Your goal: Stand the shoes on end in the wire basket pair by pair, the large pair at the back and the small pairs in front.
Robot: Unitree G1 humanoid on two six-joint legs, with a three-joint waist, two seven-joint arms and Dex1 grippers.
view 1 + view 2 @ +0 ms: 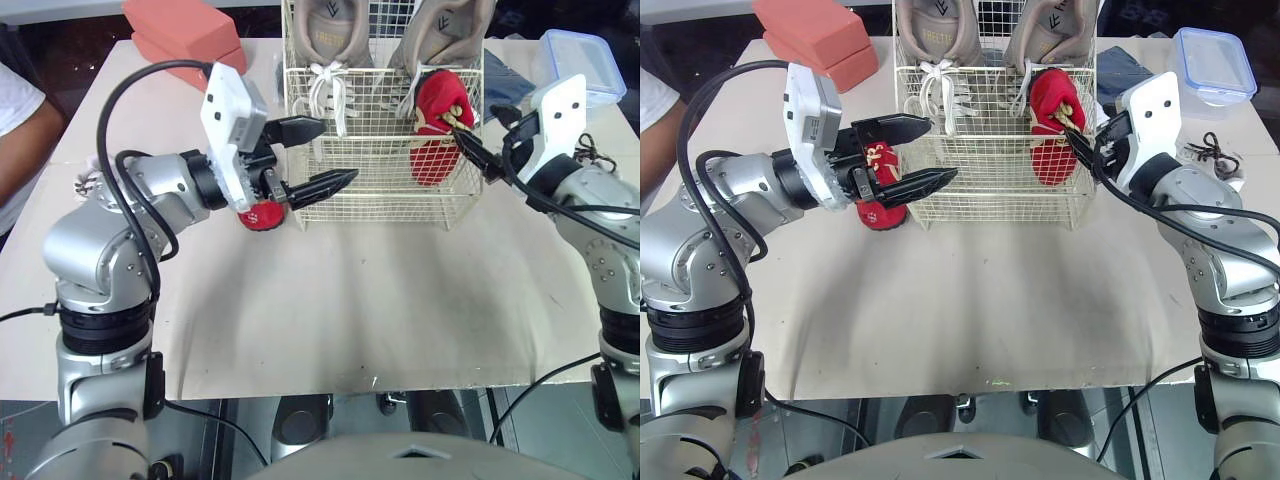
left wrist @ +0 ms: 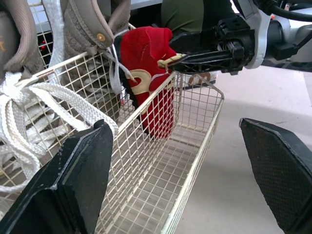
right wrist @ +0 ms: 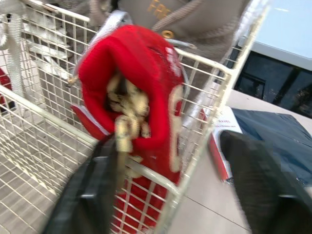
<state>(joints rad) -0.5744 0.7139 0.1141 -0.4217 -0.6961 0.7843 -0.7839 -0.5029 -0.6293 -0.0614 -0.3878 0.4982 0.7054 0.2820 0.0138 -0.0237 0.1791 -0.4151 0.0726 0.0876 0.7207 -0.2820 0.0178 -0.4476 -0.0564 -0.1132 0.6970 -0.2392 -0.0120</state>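
First small pair under way; one red shoe in, its mate outside.
On the counter (image 1: pixel 330 320), the wire basket (image 1: pixel 370 195) holds the grey large pair (image 1: pixel 330 35) upright at back; a red shoe (image 1: pixel 437 135) stands front right; right claw (image 1: pixel 470 135) parted, one finger at its laces; left claw (image 1: pixel 337 152) wide, empty, over the second red shoe (image 1: pixel 262 215) beside the basket; next, I judge: grasp it, stand it alongside.

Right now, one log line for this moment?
big shoes upright at back | red shoe in basket front, right gripper fingers open | other red shoe on table | left gripper fingers open
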